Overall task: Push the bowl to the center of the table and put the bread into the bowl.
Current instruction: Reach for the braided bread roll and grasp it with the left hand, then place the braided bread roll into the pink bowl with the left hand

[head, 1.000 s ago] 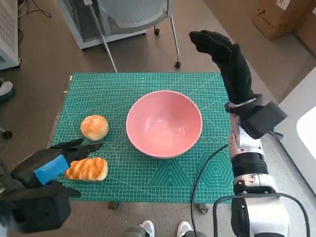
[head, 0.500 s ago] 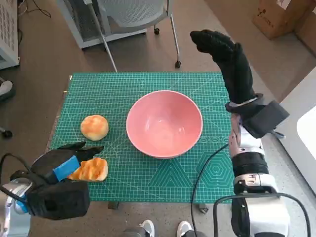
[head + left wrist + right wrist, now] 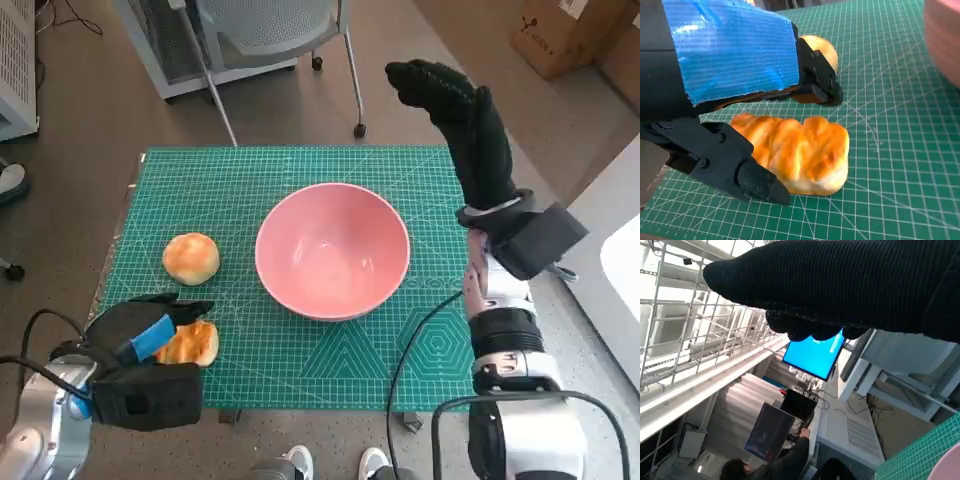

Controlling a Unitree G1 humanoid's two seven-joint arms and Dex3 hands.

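Pink bowl (image 3: 332, 250), golden-brown bread (image 3: 797, 150), green gridded mat (image 3: 350, 360).

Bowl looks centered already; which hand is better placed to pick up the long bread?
The left hand: its fingers bracket the long bread on the mat. The right hand is raised beyond the table's far edge, away from both breads.

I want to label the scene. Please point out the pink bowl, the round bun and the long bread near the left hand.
pink bowl (image 3: 332, 250), head view, inner bottom.
round bun (image 3: 191, 257), head view, top crust.
long bread (image 3: 800, 150), left wrist view, browned top.
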